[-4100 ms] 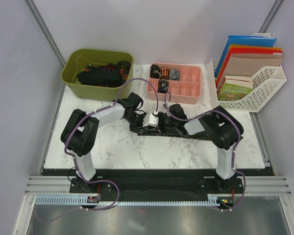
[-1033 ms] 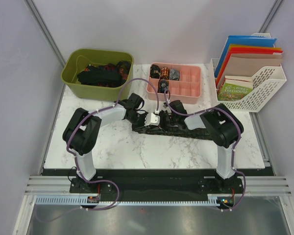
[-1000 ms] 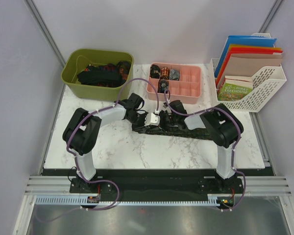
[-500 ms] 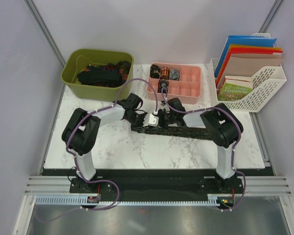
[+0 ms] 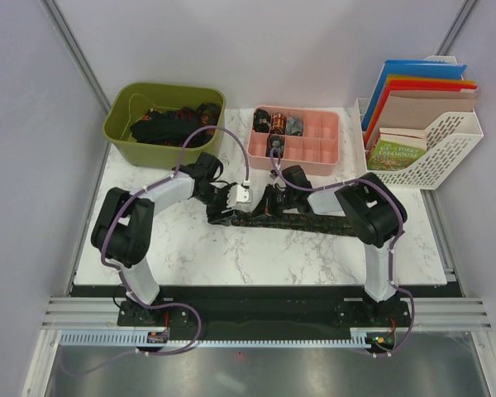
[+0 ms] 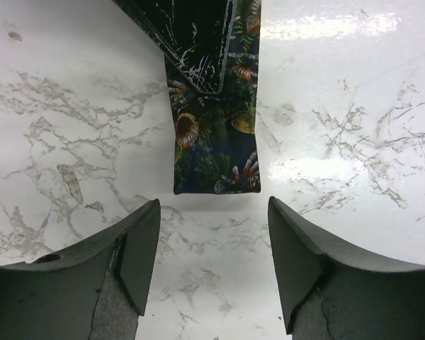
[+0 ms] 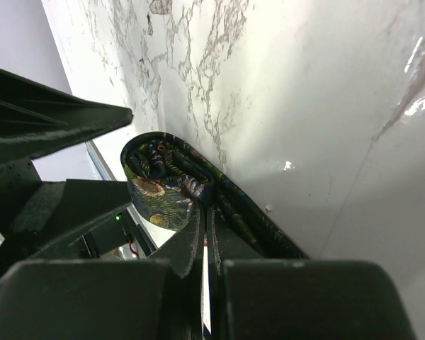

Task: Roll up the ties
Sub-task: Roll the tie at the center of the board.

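Your left arm has swung back toward 9 o'clock since half a second ago, and the left gripper (image 6: pixel 212 212) has let go. Its jaws now stand apart over the white marble tabletop (image 6: pixel 354 106), holding nothing. At 12 o'clock from them in the left wrist view lies the narrow, square-cut end of the long dark patterned necktie (image 6: pixel 216 142), flat on the marble and just clear of both fingers.

From above, you can see the bin of olive-green plastic (image 5: pixel 161 155) at 11 o'clock, with heaped ties (image 5: pixel 169 128) inside. The necktie stretches from the middle of the table toward 3 o'clock. At 12 o'clock the pink plastic compartment tray (image 5: pixel 322 149) holds rolled ties (image 5: pixel 274 124) in its left cells. Your right gripper (image 7: pixel 202 212) is pressed together on a curled loop of the necktie. At 2 o'clock stands the white slotted file rack (image 5: pixel 459 145) with coloured folders and books.
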Action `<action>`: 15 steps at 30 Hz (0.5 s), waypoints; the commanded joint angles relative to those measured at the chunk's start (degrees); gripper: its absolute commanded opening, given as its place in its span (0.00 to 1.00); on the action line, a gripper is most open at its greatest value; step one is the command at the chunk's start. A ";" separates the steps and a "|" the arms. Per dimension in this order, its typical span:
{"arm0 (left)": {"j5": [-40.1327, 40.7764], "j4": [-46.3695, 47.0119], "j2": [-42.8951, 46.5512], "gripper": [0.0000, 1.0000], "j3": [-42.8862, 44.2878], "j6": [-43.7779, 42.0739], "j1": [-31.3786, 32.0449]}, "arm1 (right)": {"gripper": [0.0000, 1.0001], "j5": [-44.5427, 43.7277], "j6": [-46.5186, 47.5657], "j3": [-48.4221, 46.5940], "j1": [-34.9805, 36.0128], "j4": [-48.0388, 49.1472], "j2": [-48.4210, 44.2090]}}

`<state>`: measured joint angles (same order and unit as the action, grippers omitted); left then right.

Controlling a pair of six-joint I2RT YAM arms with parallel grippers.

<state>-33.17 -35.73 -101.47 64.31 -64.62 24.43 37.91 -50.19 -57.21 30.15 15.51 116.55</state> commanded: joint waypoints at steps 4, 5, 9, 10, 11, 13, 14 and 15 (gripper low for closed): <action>-3.40 0.21 0.49 0.70 0.29 2.64 0.10 | 0.00 -6.01 2.29 0.08 -0.27 -3.64 2.63; -2.87 1.44 -0.04 0.70 0.11 3.44 0.27 | 0.00 -6.01 2.29 0.08 -0.27 -3.64 2.63; -1.03 6.27 -0.92 0.70 -0.16 5.47 0.71 | 0.00 -5.83 2.21 0.26 -0.27 -3.64 2.63; -1.02 6.28 -1.27 0.70 0.02 5.56 0.80 | 0.00 -5.83 2.21 0.26 -0.27 -3.56 2.63; -1.02 6.19 -1.36 0.67 0.11 5.47 1.06 | 0.00 -5.83 2.12 0.26 -0.36 -3.64 2.63; -0.93 6.11 -1.19 0.63 0.02 4.77 1.33 | 0.00 -5.92 2.12 0.34 -0.27 -3.64 2.63; -0.85 5.84 -1.19 0.57 0.02 4.59 1.50 | 0.00 -5.92 2.12 0.35 -0.27 -3.64 2.63; -0.93 5.41 -0.92 0.53 0.37 4.24 1.50 | 0.00 -6.01 2.12 0.35 -0.27 -3.64 2.63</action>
<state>-33.36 -32.16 -102.15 64.25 -61.10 25.30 37.95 -50.33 -57.41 30.13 15.59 116.75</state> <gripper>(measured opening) 0.595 0.010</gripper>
